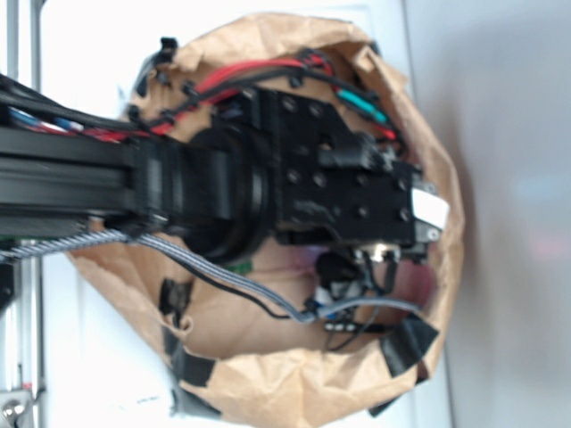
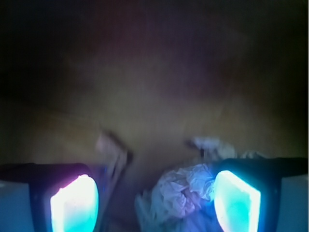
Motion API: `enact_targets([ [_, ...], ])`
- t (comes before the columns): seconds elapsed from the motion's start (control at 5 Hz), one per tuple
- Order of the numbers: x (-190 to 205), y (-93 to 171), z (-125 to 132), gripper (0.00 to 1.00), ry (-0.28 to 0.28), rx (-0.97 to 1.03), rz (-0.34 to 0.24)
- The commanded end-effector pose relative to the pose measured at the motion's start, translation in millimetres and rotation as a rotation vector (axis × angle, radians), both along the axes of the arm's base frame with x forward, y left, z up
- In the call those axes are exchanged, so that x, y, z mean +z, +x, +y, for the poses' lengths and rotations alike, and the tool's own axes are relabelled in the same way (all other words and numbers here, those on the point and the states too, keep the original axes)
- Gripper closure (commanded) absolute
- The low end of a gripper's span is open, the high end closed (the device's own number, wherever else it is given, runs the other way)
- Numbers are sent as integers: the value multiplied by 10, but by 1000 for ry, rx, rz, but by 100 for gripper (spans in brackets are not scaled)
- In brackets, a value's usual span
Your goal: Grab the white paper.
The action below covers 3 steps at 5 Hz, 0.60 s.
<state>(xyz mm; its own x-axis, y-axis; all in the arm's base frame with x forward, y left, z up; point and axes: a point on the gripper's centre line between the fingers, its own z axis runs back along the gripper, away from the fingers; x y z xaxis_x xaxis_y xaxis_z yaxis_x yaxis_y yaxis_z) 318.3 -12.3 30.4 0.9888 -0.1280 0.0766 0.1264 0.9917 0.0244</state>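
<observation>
- The gripper [image 2: 155, 200] is hanging spread apart inside the brown paper bag [image 1: 294, 383], its two glowing pads [image 2: 236, 200] grasping nothing.
- The white paper [image 2: 181, 195] is lying on the bag floor between the pads, sitting toward the five o'clock side, close against the right pad.
- It is looking light, soft and crushable; pinching across its lumpy middle should be holding best.

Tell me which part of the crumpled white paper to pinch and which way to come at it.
Pinch the lumpy middle of the white paper, coming straight down into the brown paper bag. In the wrist view the wad sits between the open gripper fingers, hard against the right-hand finger. It is soft and irregular with no handle, so closing across its bulk is probably best. Shift slightly toward that finger to center it.
</observation>
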Motion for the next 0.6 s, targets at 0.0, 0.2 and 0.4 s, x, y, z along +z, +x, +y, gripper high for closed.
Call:
enact_targets([
  [0.0, 55, 275, -12, 100, 26, 52, -75],
  [0.2, 136, 267, 25, 100, 20, 57, -95],
  [0.4, 221, 233, 38, 100, -3, 52, -99],
])
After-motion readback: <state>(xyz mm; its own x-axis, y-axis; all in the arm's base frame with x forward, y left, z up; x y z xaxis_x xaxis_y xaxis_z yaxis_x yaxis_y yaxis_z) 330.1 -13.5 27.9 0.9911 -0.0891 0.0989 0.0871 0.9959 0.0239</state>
